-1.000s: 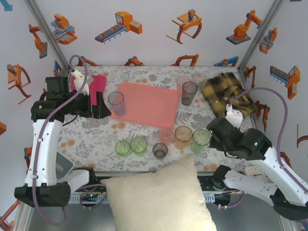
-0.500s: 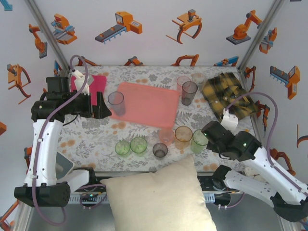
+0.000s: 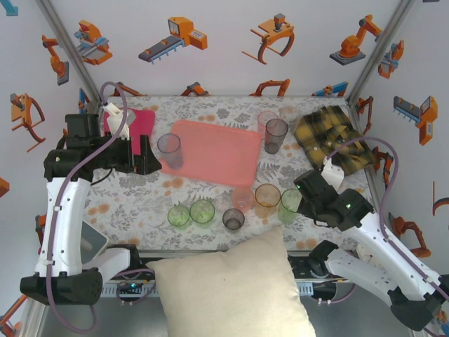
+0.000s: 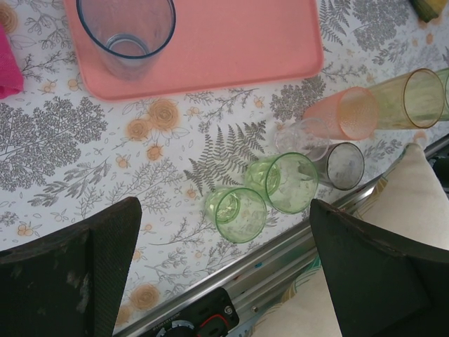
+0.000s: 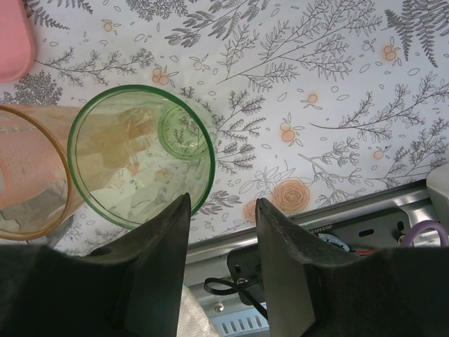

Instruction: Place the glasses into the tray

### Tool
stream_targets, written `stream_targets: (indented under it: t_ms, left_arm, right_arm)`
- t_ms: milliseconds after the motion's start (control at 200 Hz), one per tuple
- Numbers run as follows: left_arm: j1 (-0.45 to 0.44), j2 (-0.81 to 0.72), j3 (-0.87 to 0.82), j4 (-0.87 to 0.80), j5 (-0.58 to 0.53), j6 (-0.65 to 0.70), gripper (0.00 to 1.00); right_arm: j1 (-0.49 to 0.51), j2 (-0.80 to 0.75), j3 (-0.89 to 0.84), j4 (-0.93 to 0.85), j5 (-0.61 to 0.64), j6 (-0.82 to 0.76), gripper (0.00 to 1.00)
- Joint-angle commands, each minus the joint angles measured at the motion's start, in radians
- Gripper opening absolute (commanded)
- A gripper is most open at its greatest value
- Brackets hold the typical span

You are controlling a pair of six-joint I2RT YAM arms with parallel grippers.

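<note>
The right gripper sits low at the near right of the table, its fingers part-way apart and pinching nothing; the flowered tablecloth shows in the gap. A green tumbler stands upright just left of that gap. Its rim meets the tip of the left finger and curves a little into the opening, though I cannot tell whether finger and rim touch. An orange tumbler stands close against the green one on the side away from the gripper. The tray lies close to the orange one, toward the middle of the table, with one bluish tumbler upright on its left end. The left gripper hovers just beside that tumbler, jaws spread wide and empty. Off the tray, along the near edge, stand a pink tumbler, two more green tumblers and a smoky tumbler.
</note>
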Motion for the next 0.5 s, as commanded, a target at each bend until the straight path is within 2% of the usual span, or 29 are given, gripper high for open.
stream_targets:
  t_ms: [0, 406, 496]
  left_arm:
    - [-0.004, -0.021, -0.016, -0.023, -0.017, 0.015, 0.97]
    - [-0.003, -0.028, -0.029, -0.022, -0.024, 0.017, 0.97]
    - [-0.004, -0.030, -0.032, -0.023, -0.027, 0.020, 0.97]
  right_arm:
    - [-0.021, -0.011, -0.012, 0.025, -0.021, -0.031, 0.42]
    - [-0.118, 0.030, -0.032, 0.085, -0.091, -0.109, 0.39]
    - [-0.141, 0.044, -0.043, 0.110, -0.115, -0.125, 0.35]
